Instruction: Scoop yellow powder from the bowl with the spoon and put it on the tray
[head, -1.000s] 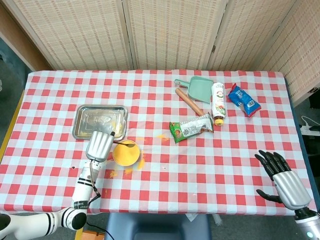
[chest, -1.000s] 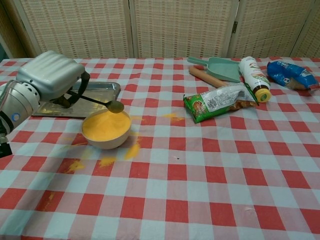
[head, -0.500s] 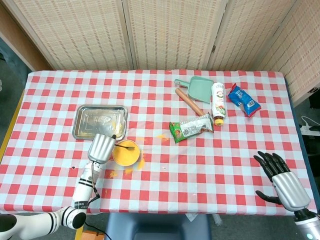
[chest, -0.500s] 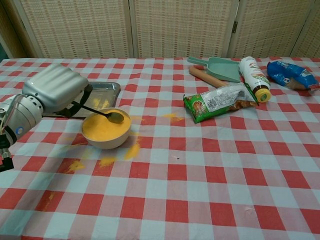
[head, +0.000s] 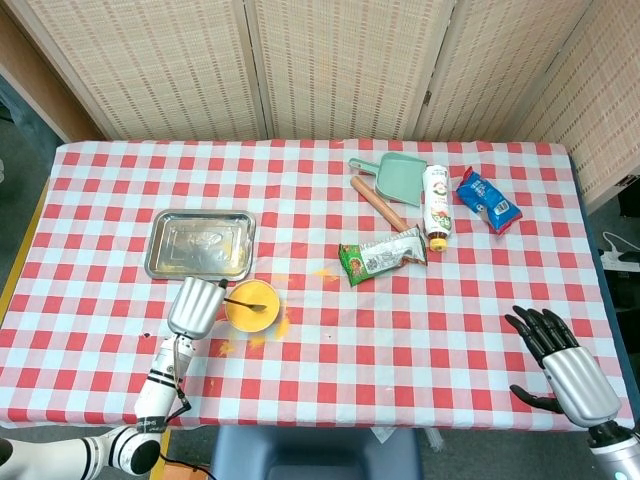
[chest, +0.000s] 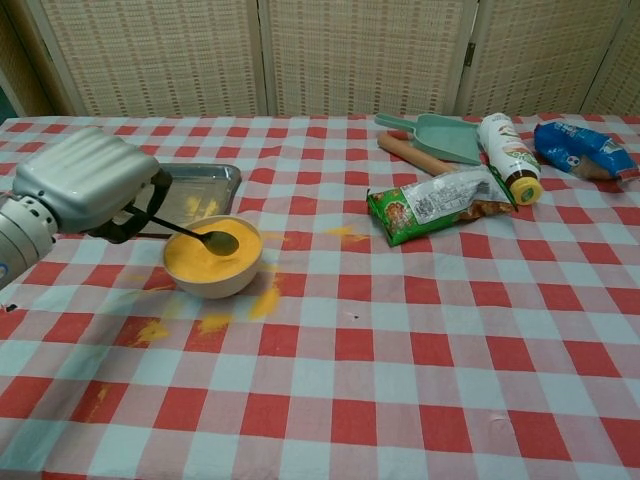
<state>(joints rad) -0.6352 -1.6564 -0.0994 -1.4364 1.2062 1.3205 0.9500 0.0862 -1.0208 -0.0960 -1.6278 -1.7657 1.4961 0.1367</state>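
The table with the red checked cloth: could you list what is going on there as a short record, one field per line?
Left hand: silver left hand holds the thin dark spoon, its tip over the powder
Bowl: small round bowl of yellow powder, in front of the tray
Tray: shiny metal tray, a few yellow traces inside
Spills: yellow powder scattered on the cloth beside the bowl
Right hand: silver and black right hand, fingers spread, holds nothing, near the table's right front edge
Other items: green dustpan, green snack packet, blue packet
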